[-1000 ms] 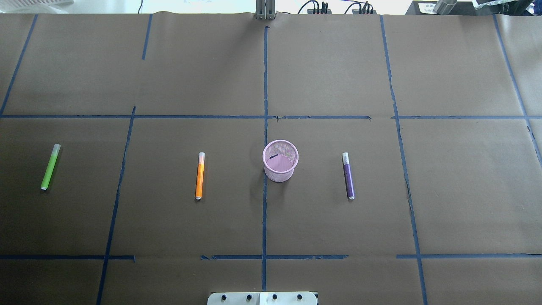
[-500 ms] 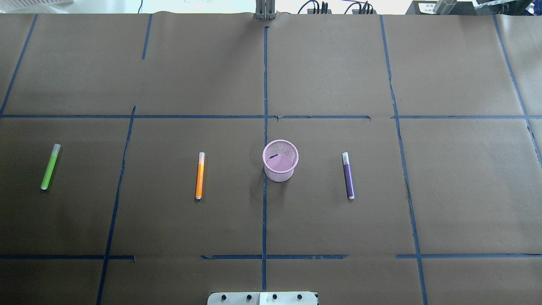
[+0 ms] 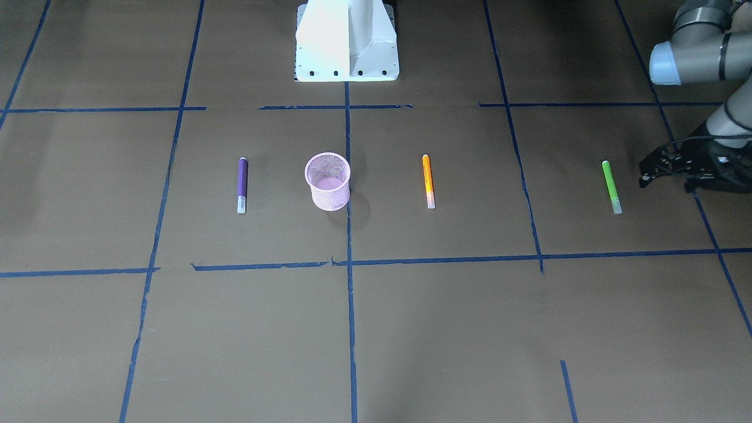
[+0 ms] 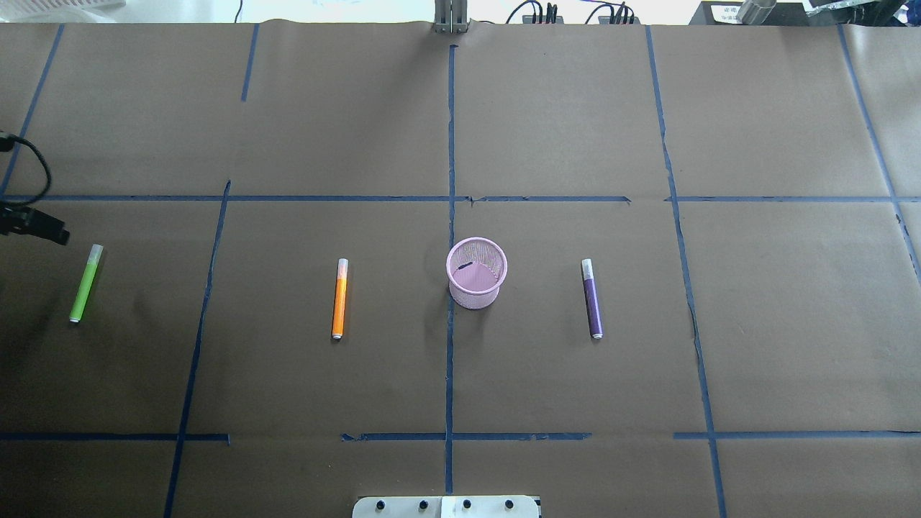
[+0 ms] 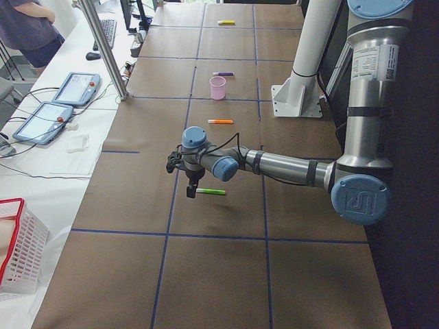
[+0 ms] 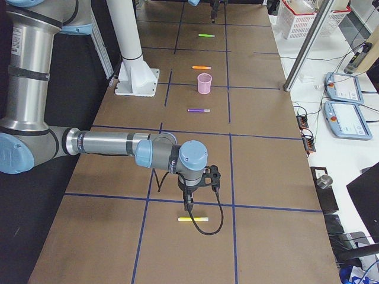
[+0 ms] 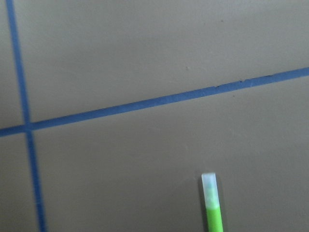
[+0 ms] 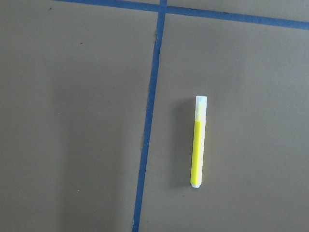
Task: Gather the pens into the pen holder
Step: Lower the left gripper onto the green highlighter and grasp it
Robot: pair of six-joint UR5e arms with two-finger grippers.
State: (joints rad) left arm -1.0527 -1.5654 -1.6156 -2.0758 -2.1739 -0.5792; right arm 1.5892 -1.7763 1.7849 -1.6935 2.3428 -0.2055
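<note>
The pink mesh pen holder [image 4: 475, 277] stands upright at the table's middle, also in the front view [image 3: 328, 182]. The orange pen [image 4: 339, 298] lies left of it and the purple pen [image 4: 592, 298] right of it. The green pen [image 4: 85, 284] lies far left. My left gripper [image 3: 645, 173] hovers just beyond the green pen's cap end [image 7: 212, 205]; it looks open and empty, and only its edge shows overhead [image 4: 54, 232]. My right gripper [image 6: 188, 204] hangs over a yellow pen [image 8: 198, 145] far to my right; I cannot tell whether it is open or shut.
The robot's white base [image 3: 346, 41] sits at the table's near edge. Blue tape lines [image 4: 450, 144] grid the brown paper. An operator [image 5: 31, 27], tablets [image 5: 75, 89] and a white basket [image 5: 20, 247] are beside the table.
My left gripper has come into the overhead view at the left edge, near the green pen's cap end. The pens and the holder have not moved.
</note>
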